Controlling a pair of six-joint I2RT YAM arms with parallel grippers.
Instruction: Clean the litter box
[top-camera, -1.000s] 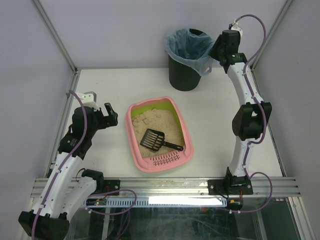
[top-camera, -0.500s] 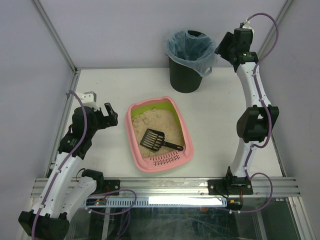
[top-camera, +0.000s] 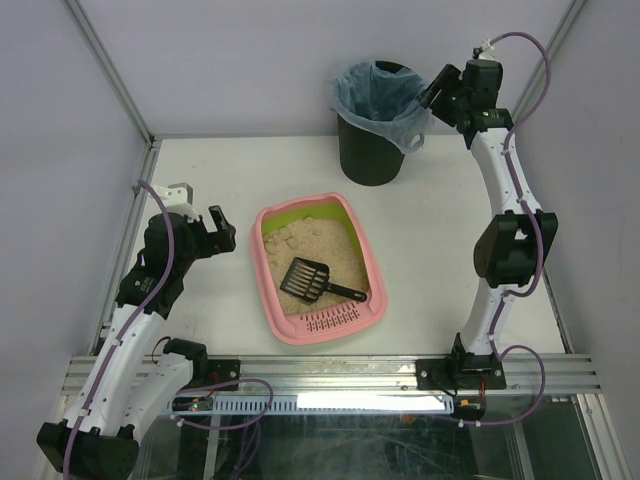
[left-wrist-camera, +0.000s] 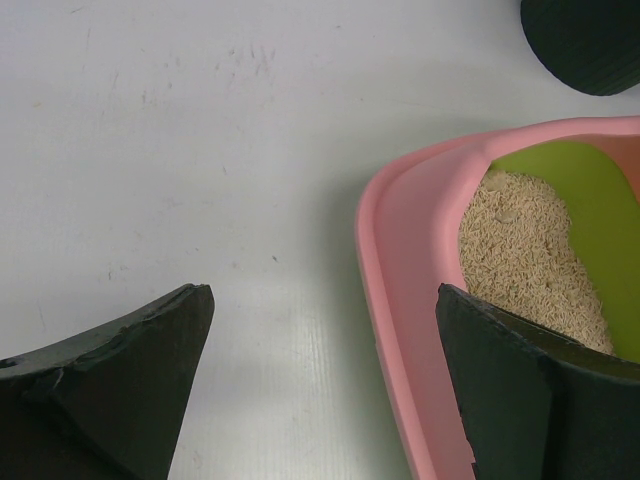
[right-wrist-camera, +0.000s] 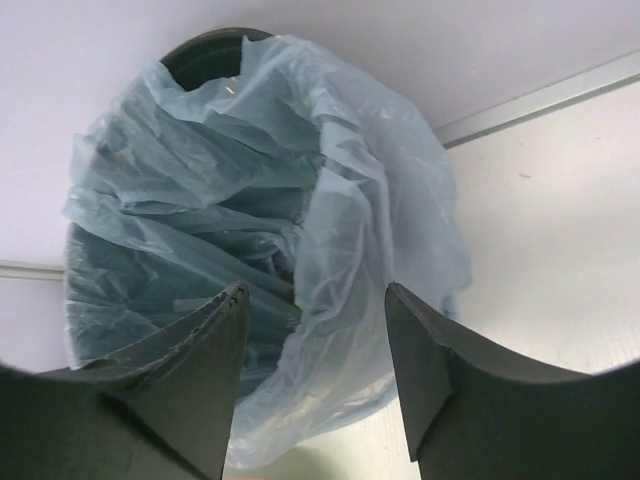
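Note:
The pink litter box (top-camera: 268, 290) with a lime-green inner wall and beige litter sits mid-table, its slotted grille at the near end. A small black slotted scoop (top-camera: 312, 279) lies on the litter inside it. My left gripper (top-camera: 224, 232) is open and empty, just left of the box; in the left wrist view its fingers straddle the pink rim (left-wrist-camera: 400, 260). My right gripper (top-camera: 432, 92) is open and empty, raised beside the rim of the black bin (top-camera: 368, 150) with its pale blue bag (right-wrist-camera: 330, 230).
The bin stands at the back of the white table, behind the litter box. Metal frame rails run along the near edge (top-camera: 330, 372) and the left side. Grey walls enclose the back and sides.
My right arm has stayed up to the right of the bin and turned its gripper slightly toward the bin's rim. The left arm, box and scoop have not moved.

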